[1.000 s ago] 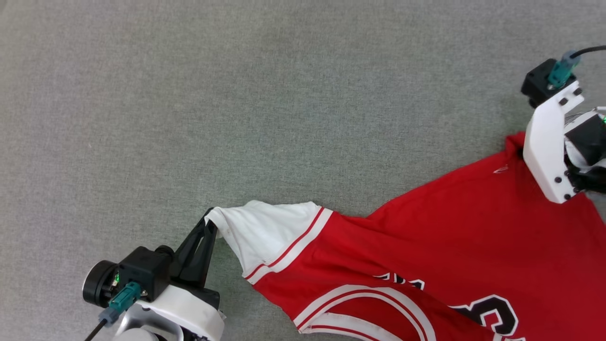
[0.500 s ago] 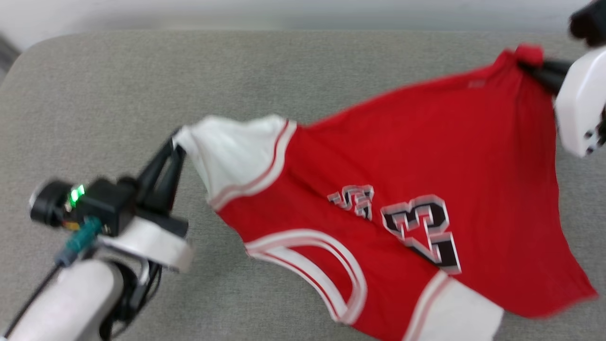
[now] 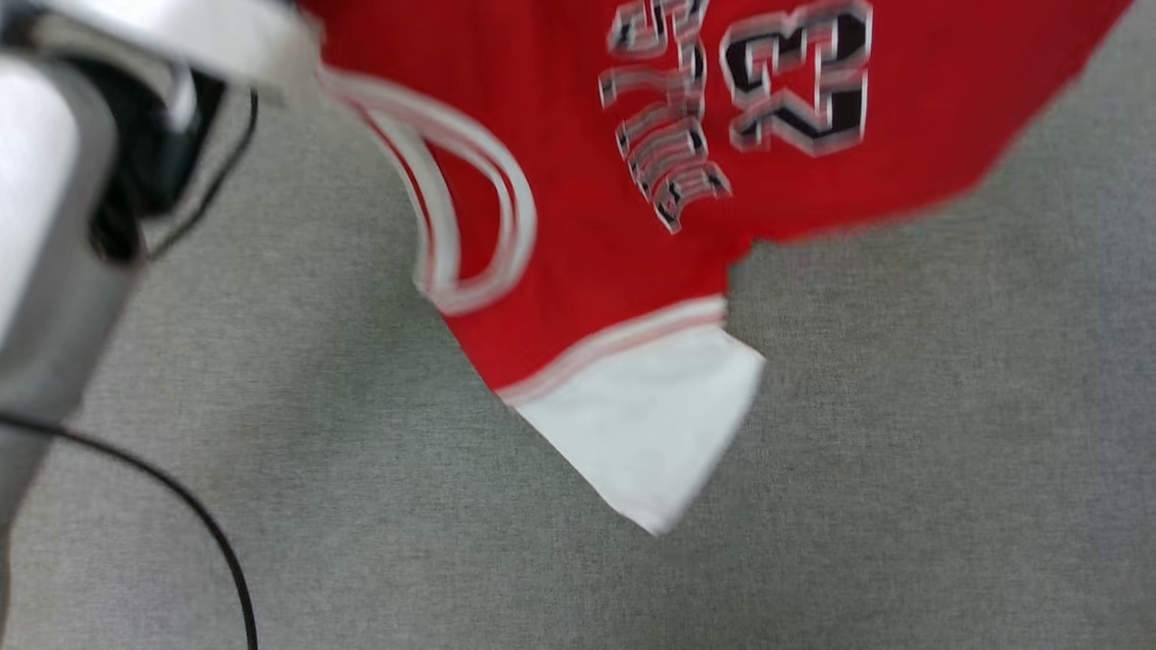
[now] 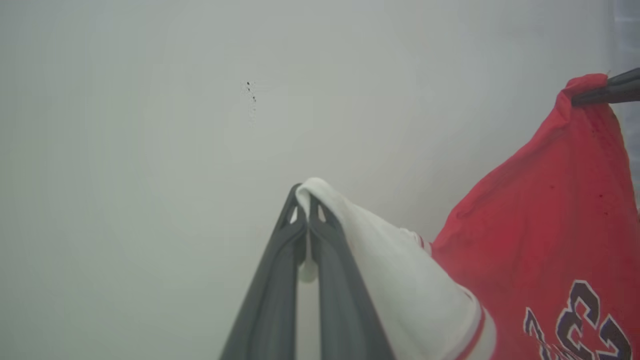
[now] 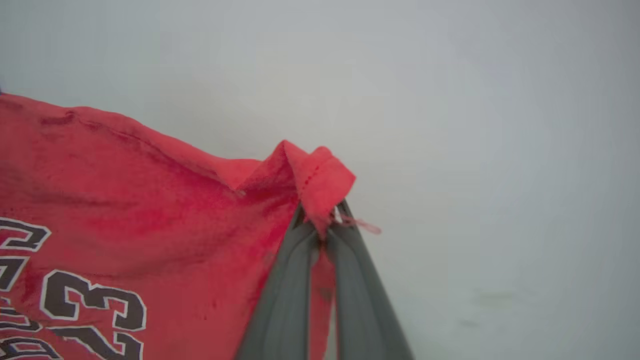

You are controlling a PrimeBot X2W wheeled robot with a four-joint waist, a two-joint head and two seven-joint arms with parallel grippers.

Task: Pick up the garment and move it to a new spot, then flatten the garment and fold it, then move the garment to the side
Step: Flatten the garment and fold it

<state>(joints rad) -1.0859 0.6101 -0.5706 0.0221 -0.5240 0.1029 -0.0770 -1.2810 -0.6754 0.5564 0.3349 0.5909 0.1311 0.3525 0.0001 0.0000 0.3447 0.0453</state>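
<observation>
The garment (image 3: pixel 578 235) is off the grey cloth-covered counter (image 3: pixel 948 451), hanging spread between the two arms. The left pincer (image 4: pixel 306 200) is pressed together on the rim of one white sleeve (image 4: pixel 390 260), on the far side of the "23" print (image 4: pixel 580 320) from the other grip. The right pincer (image 5: pixel 325 215) pinches a small rolled corner of red hem (image 5: pixel 320 175), up and to the right of that print in its own view. Below the print in the head view, the second white sleeve (image 3: pixel 650 424) dangles free over the counter; I cannot tell whether it touches.

Both grips look thin. The hem corner holds only a little cloth, so a sharp swing or extra tension could pull it loose and drop that side. On lowering, the dangling sleeve and the collar loop (image 3: pixel 470 208) beside the print could fold under the body and leave a bunched patch to flatten.
</observation>
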